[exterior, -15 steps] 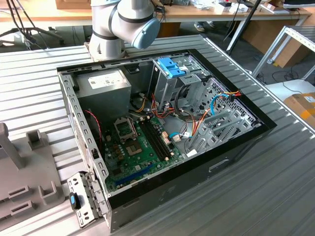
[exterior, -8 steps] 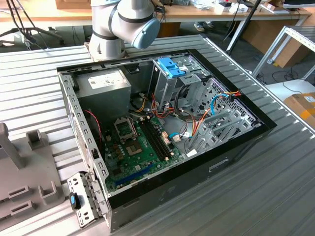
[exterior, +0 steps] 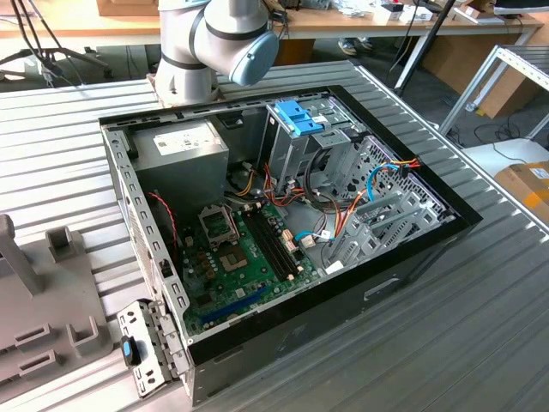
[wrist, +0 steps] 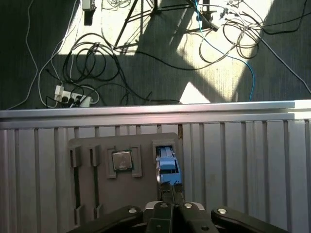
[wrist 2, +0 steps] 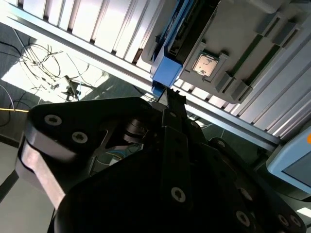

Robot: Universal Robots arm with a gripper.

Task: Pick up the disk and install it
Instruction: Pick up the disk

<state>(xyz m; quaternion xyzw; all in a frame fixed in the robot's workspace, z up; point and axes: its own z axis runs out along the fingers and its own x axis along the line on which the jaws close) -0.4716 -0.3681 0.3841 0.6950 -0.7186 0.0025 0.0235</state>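
Note:
The disk (wrist: 166, 162) stands on edge in a slot of a grey holder tray (wrist: 97, 194) near the table's edge. Its light-blue bracket (wrist 2: 164, 73) faces my gripper. In both wrist views my gripper (wrist: 173, 190) has its tips at the bracket's near end, with the fingers (wrist 2: 176, 104) drawn close together on it. The disk's dark body (wrist 2: 194, 29) runs away from the tips. In the exterior view an open computer case (exterior: 129, 180) lies on the table, with a metal drive cage (exterior: 300, 142) with blue tabs at its back.
A processor chip (wrist: 121, 160) sits in the tray beside the disk. Beyond the table edge (wrist: 155, 114), cables and a power strip (wrist: 73, 97) lie on the floor. Inside the case are a power-supply box (exterior: 182, 148) and a green motherboard (exterior: 240, 257). The arm's base (exterior: 184, 60) stands behind the case.

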